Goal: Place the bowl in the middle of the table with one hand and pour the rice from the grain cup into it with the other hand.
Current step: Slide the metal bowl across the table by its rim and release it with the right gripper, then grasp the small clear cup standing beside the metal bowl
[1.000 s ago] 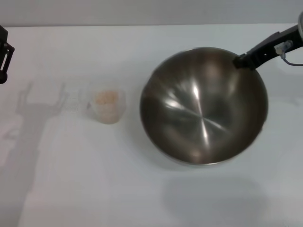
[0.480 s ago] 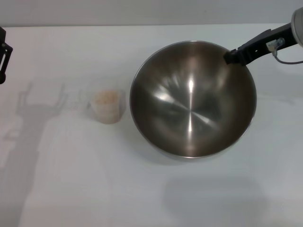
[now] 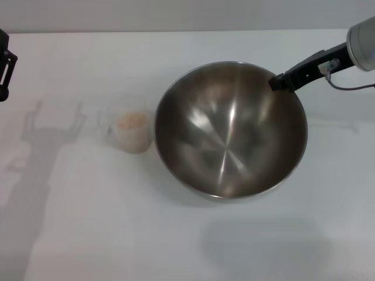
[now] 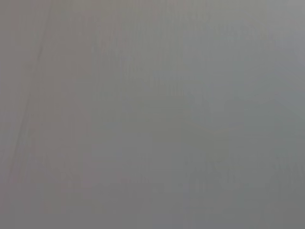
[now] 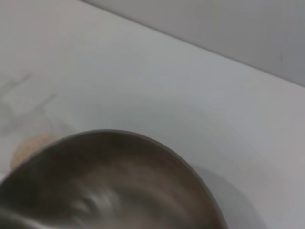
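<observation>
The white desk (image 3: 176,246) fills the head view, and it carries everything in play. Biggest thing on it: the bowl (image 3: 228,132), a wide steel mixing bowl sitting right of centre, tilted so its shiny inside faces the camera, with nothing inside it. The right wrist view catches the same bowl (image 5: 109,186) up close, its rim curving across the lower part of the picture, white desk (image 5: 157,81) beyond it.

Over on the right, the right end effector (image 3: 280,82) reaches in from the upper right corner on its silver-grey arm, black fingers clenched on the bowl's far right rim. It's grasping the bowl, no question.

Next down in size, the grain cup (image 3: 132,130) stands upright on the desk just beside the bowl's left edge, so close I can't say whether they touch. Inside it, the rice (image 3: 131,120), a pale beige heap low in the clear plastic. The right wrist view also shows a faint beige patch of that rice (image 5: 33,145) past the bowl's rim.

The left end effector (image 3: 4,64) is parked at the far left edge, well apart from the cup; only 1 black sliver shows, but it's released. Its wrist view shows nothing but flat grey.
</observation>
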